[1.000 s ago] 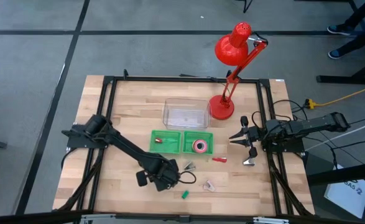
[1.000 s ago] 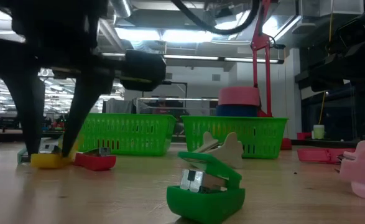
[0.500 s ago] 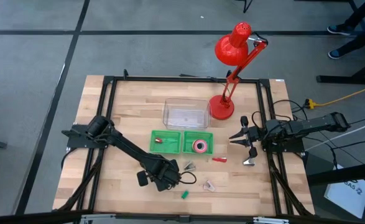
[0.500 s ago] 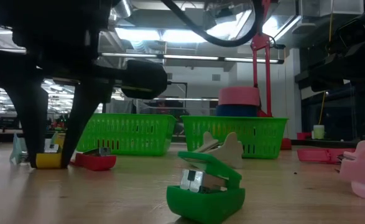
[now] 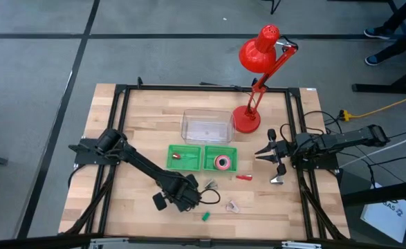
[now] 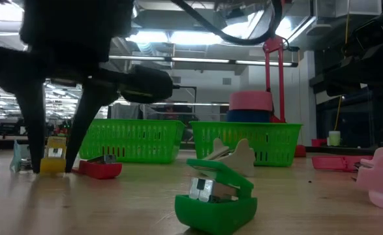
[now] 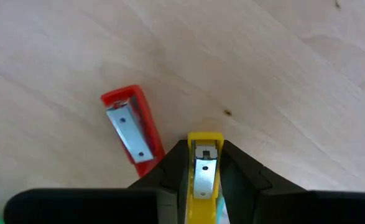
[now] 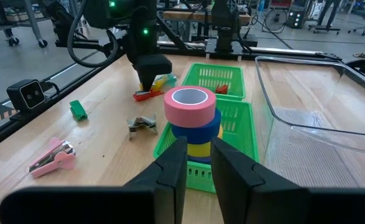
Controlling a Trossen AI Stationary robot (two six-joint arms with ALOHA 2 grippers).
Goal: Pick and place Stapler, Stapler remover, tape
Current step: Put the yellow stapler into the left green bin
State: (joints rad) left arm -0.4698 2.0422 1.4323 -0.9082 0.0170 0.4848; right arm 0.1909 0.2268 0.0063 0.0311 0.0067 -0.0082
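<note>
The yellow stapler [image 7: 202,177], still lying flat, is now pinched in the left gripper [image 7: 198,163]; the right gripper [image 8: 198,163] waits at 3 o'clock, fingers slightly apart.

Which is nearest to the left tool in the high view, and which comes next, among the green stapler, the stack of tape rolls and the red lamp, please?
1. Green stapler, just right of the left tool, near the table's front.
2. Stack of tape rolls, in the right green basket.
3. Red lamp, at the back right.
</note>
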